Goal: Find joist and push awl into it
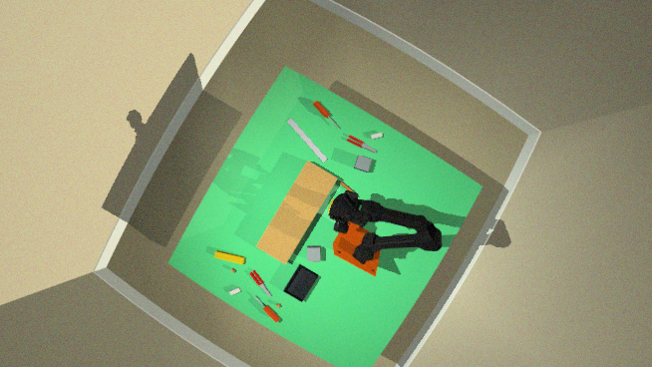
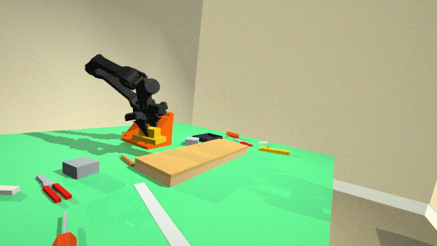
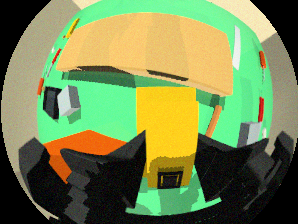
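The stud finder (image 2: 154, 132) (image 3: 167, 117), a yellow block on a wider base, is held upright between the fingers. It appears raised a little above the green table. My gripper (image 2: 151, 130) (image 3: 166, 132) is shut on it, beside the panel's long edge. The tan floor panel (image 1: 298, 209) (image 2: 190, 158) (image 3: 145, 48) lies flat; no hole shows in it, and the joist is hidden. The awl (image 1: 346, 186) (image 2: 127, 160) (image 3: 214, 121), with an orange-brown handle, lies at the panel's near corner; its tip is hard to see. The black tray (image 1: 301, 282) (image 3: 50, 102) is empty.
One grey block (image 1: 313, 253) (image 3: 69, 101) stands between the tray and panel, another (image 1: 363, 164) (image 2: 81, 167) beyond the awl. A pale strip (image 1: 307, 140) lies off the panel's end. Pliers, screwdrivers and a yellow bar (image 1: 229, 257) lie around. The orange base (image 1: 356, 245) is close to the gripper.
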Available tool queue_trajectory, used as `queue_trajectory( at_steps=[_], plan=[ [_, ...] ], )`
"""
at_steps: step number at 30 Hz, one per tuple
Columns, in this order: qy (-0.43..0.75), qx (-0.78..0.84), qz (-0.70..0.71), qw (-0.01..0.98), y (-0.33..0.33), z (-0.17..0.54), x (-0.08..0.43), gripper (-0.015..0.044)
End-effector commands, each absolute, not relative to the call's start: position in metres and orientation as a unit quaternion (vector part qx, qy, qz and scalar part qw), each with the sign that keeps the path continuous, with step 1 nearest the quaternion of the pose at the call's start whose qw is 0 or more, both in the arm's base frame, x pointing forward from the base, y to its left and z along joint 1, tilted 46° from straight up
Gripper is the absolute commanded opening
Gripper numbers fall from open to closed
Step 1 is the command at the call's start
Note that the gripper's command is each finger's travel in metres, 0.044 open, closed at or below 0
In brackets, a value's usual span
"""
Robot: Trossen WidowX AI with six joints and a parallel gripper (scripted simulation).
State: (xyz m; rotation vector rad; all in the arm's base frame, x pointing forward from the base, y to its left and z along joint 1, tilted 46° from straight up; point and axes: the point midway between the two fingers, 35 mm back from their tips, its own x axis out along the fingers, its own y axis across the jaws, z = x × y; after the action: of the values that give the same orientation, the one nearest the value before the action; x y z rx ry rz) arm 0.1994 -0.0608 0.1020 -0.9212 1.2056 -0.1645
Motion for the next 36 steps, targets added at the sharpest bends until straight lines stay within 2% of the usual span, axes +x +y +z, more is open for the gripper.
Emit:
queue_trajectory(
  at_steps=[1, 14, 36],
  plan=[
    [0.539, -0.419, -0.078, 0.726, -0.052, 0.115, 0.198, 0.0000],
    [0.532, -0.424, -0.086, 0.728, -0.037, 0.140, 0.196, 0.0000],
    [0.515, -0.385, -0.133, 0.754, -0.026, 0.182, 0.293, 0.0000]
  ],
)
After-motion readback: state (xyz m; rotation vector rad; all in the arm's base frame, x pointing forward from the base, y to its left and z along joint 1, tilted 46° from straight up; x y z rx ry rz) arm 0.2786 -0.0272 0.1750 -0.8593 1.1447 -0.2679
